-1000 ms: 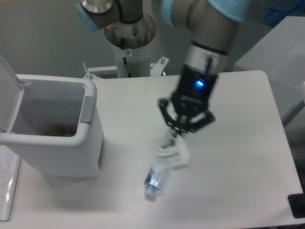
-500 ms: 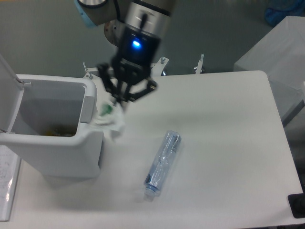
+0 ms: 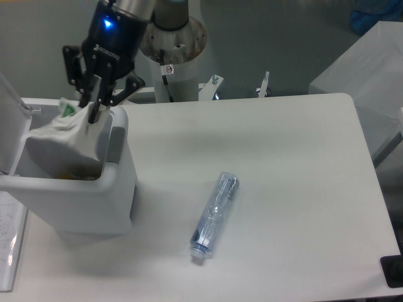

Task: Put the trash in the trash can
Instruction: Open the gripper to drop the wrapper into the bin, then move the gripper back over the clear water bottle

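Clamped on the top edge of the pouch (image 3: 63, 129), the jaws of my gripper (image 3: 93, 110) sit above the open mouth of the trash can (image 3: 94, 201), close to its back right corner. From this single fixed camera I see the pouch hanging down from the fingers, its pale body draped inside the bin opening with a bit of green print showing near the top. The can's flip lid (image 3: 9, 126) stands open at the left edge. Some yellowish material lies at the bottom of the bin, too dim for me to identify. The bottle (image 3: 214, 217) lies on its side on the white table (image 3: 302, 189), well apart from the can, its cap end pointing toward the near edge and slightly left. A blue light glows on the wrist above the fingers.
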